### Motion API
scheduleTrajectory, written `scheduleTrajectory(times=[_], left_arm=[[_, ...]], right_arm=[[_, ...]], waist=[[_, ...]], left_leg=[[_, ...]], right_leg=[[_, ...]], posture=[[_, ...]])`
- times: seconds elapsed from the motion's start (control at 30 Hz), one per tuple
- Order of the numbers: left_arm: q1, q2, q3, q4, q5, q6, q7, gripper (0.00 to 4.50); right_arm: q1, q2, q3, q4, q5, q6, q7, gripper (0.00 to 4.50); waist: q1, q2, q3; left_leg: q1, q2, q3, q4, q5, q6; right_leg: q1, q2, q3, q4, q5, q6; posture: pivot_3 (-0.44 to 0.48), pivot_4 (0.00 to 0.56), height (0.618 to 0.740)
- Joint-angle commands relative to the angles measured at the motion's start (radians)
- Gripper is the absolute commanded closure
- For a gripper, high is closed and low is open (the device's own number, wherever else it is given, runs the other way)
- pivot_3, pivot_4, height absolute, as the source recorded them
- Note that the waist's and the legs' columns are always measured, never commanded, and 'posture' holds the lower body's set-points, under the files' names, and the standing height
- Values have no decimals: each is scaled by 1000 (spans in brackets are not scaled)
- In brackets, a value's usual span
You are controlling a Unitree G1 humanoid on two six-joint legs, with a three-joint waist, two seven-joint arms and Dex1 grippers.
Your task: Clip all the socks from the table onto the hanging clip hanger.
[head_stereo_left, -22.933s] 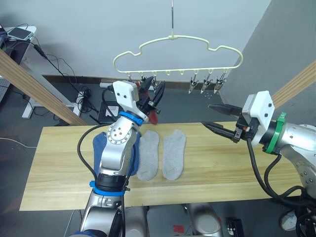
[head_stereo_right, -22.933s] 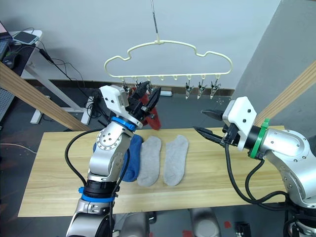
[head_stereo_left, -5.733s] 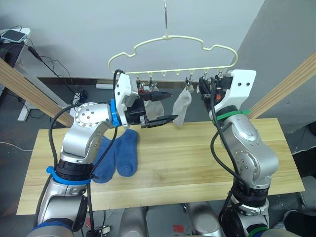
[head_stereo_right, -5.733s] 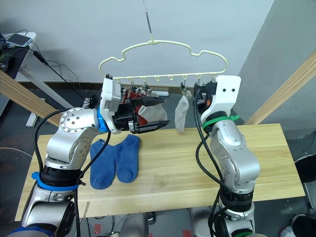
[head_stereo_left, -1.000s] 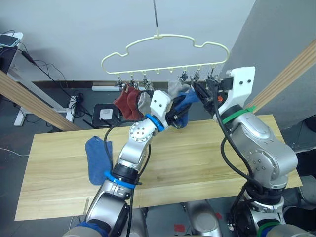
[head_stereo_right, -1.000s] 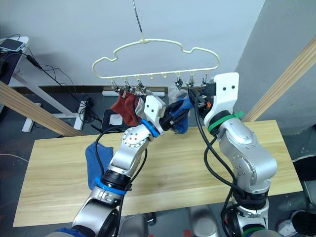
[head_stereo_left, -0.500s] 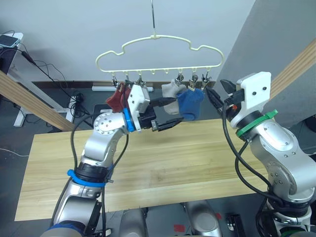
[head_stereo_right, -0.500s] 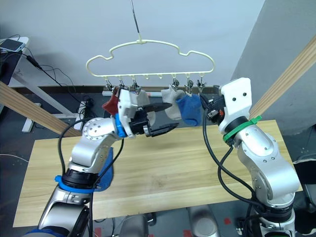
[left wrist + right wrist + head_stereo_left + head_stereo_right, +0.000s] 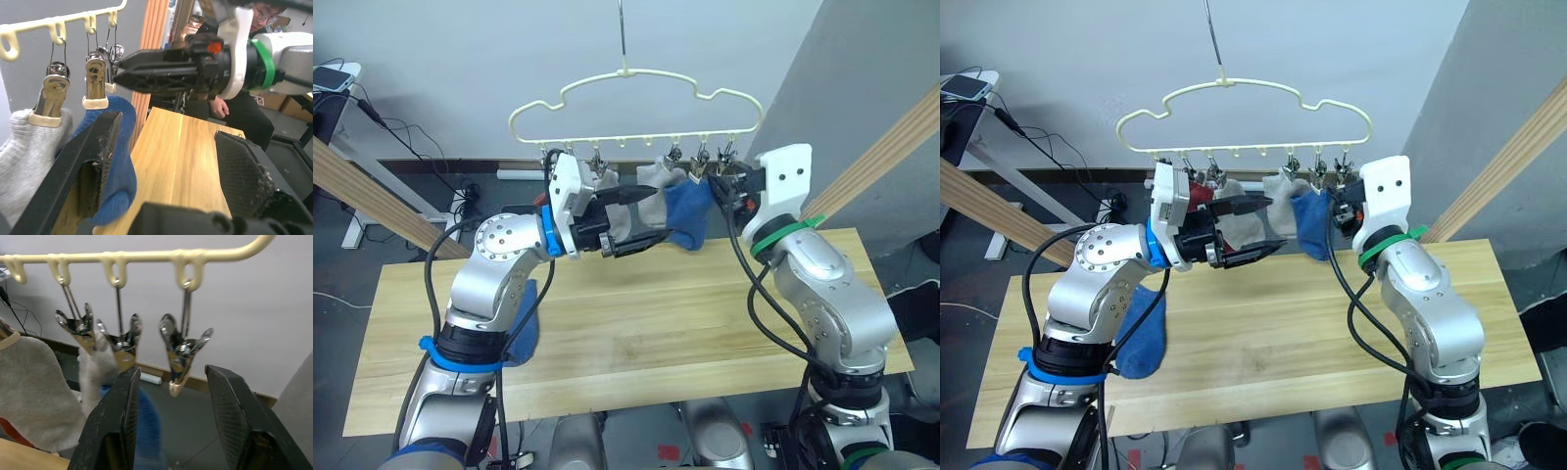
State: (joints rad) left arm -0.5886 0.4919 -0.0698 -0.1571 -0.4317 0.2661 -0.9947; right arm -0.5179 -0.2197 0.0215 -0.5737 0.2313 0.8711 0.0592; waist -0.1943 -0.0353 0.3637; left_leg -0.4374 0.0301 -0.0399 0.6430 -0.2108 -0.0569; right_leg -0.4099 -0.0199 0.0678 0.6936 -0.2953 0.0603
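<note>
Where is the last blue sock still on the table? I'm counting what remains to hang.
The blue sock lies on the table on the robot's left side, partly hidden by the left arm.

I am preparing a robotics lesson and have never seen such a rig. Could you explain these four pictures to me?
This is a humanoid robot with two arms, each ending in two black jaws. Two pictures come from cameras on its head, looking down over the arms; two come from wrist cameras, looking along the jaws. A pale-yellow cloud-shaped wire clip hanger hangs above a long light wooden plank table. Rust-red ankle socks, light grey ankle socks and a blue ankle sock hang from its clips. A second blue ankle sock lies on the table. Both pairs of jaws are open, holding nothing; the right pair points at an empty metal clip.
</note>
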Motion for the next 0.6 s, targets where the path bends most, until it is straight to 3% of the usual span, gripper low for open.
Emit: scheduleTrajectory(times=[0.03, 0.23, 0.33, 0.6], left_arm=[[-19, 2, 12, -31, -5, -13, 2, 1065], [-29, 0, 7, -25, 7, -19, 10, 1065], [-32, -1, 4, -22, 12, -21, 11, 1039], [-32, 0, 12, -13, 2, -25, -7, 1039]], right_arm=[[-28, 6, -9, 4, -35, -56, -17, 2337], [-48, 28, -13, 44, -68, -95, -33, 2337], [-48, 38, -14, 45, -68, -97, -32, 3228], [-56, 75, -10, 39, -69, -92, -40, 3228]], waist=[[0, 0, 0], [0, 0, 0], [0, 0, 0], [-1, 0, 0]], left_leg=[[0, 0, 0, 0, 0, 0], [0, 0, 0, 0, 0, 0], [0, 0, 0, 0, 0, 0], [0, 0, 0, 0, 0, 0]], right_leg=[[0, 0, 0, 0, 0, 0], [0, 0, 0, 0, 0, 0], [0, 0, 0, 0, 0, 0], [0, 0, 0, 1, 0, 0]], posture=[[-306, 330, 732], [-303, 331, 732], [-303, 331, 732], [-306, 334, 732]])
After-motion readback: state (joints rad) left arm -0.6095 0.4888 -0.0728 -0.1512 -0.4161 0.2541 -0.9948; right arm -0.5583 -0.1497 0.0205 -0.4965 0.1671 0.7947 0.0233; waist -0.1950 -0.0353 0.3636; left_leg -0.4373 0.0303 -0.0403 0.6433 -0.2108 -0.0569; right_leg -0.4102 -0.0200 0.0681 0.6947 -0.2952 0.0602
